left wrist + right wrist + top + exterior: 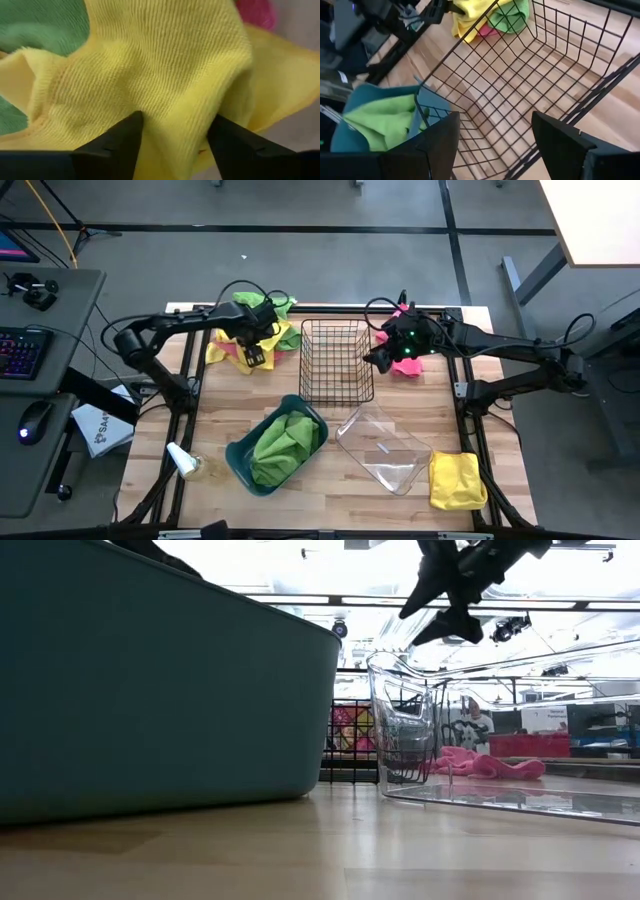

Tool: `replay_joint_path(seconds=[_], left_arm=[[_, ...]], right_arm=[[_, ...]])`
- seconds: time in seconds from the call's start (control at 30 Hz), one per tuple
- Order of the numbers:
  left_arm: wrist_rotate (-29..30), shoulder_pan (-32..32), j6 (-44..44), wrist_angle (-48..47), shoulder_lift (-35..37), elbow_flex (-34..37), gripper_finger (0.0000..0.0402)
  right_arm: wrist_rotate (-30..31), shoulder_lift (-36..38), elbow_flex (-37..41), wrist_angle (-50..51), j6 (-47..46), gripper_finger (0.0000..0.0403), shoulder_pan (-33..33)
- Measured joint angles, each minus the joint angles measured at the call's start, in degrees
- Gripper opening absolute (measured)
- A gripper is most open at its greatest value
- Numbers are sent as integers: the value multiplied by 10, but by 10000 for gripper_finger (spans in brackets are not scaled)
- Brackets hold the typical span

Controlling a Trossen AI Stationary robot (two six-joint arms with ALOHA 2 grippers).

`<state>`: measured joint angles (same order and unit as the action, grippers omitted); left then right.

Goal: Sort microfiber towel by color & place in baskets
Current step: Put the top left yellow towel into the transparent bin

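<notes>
**Left fingers in yellow towel; right fingers spread beside wire basket**

We note the left gripper (172, 142) down in the towel pile, its two dark fingers spread, with a fold of ribbed, knitted yellow towel (165, 75) bulging between them. Green cloth (35, 30) lies off one side of the fingers and a pink scrap (257, 12) shows beyond the yellow.

We see the right gripper (495, 145) with fingers spread and holding nothing. Directly ahead of them stands the black wire-mesh basket (336, 360), a rectangular grid of thin wire with bare wood showing through its floor. A rumpled pink towel (405, 363) lies just beside this gripper.

The teal plastic bin (240, 463), smooth-walled with rounded corners, holds crumpled green towels (283, 442). The clear plastic bin (385, 448) sits beside it, tilted askew, with nothing visible inside it. A folded yellow towel (456, 480) rests on the wooden table (320, 500) just outside the clear bin.
</notes>
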<state>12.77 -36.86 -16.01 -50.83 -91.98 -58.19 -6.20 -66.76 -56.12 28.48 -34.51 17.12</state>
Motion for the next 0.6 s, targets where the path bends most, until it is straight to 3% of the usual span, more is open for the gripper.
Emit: replay_joint_path(seconds=[0.1,0.23,0.37,0.6], left_arm=[[-1,-3,-8,-2,-3,0,144],[-19,-4,-16,1,24,0,22],[-22,-5,-17,-21,91,-22,5],[-70,22,-40,-42,234,-140,1]], right_arm=[[0,0,0,-4,-15,242,0],[0,0,0,-18,-30,242,0],[-10,0,0,-59,-30,242,-2],[-50,0,0,-203,-6,242,-16]])
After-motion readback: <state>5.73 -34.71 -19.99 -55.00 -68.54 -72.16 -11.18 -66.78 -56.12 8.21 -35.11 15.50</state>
